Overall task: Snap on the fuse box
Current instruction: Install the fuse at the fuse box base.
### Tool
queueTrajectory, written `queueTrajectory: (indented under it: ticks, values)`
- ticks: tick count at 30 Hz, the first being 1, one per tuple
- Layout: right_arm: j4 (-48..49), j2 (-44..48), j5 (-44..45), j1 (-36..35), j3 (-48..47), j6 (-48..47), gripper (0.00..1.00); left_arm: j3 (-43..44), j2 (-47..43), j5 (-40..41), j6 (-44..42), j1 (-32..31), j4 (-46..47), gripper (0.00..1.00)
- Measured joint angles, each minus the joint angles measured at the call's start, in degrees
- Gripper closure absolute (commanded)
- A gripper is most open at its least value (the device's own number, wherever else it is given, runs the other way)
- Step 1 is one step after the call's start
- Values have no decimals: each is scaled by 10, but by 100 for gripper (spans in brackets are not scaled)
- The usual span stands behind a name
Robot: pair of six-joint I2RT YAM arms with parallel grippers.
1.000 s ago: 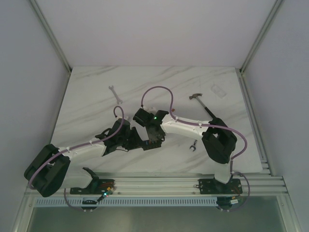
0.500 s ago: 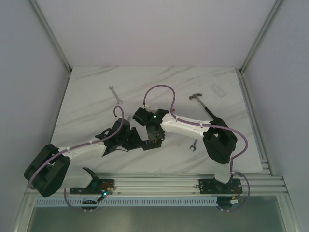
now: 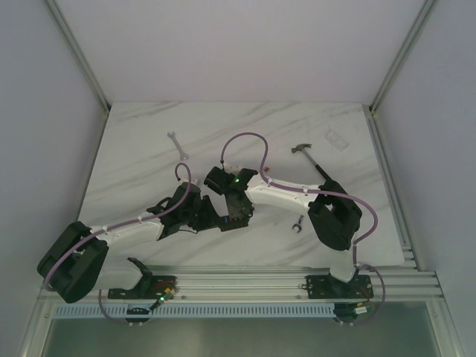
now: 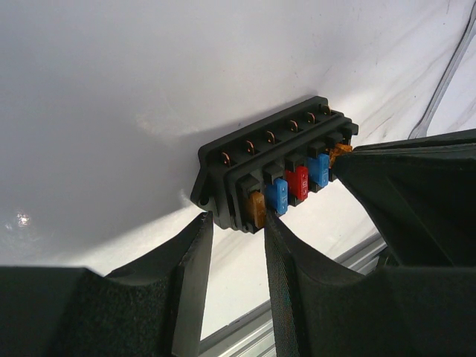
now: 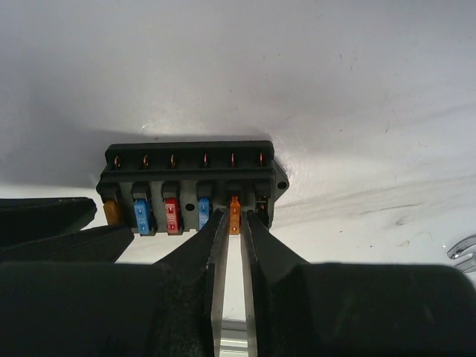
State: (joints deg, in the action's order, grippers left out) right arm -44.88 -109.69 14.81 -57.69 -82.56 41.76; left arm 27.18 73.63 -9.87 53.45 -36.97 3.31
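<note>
On the bench (image 3: 134,186): a wrench (image 3: 177,145) upper left, a hammer (image 3: 311,159) and a clear plastic piece (image 3: 336,140) upper right, and a small wrench (image 3: 297,224) right of centre. All lie apart from the fuse box (image 5: 190,160) at lower centre, which both arms crowd. The left hand (image 4: 238,223) is part-open, clamping the box's end. The right hand (image 5: 234,217) is almost closed, its tips pinching an orange fuse (image 5: 234,204) seated in the box.

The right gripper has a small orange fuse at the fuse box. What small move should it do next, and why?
Probably a short straight push of the orange fuse deeper into its slot. The right gripper pinches it at the fuse box, fifth slot, aligned with the seated row, and the left gripper appears to brace the box's end.
</note>
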Motion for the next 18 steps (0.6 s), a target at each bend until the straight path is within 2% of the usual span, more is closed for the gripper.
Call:
queueTrajectory:
  ticks: [10, 18]
  values:
    - [1, 0, -2, 0, 0, -2, 100, 0, 0, 0, 0, 0, 0, 57]
    - [3, -3, -7, 0, 0, -13, 100, 0, 0, 0, 0, 0, 0, 57]
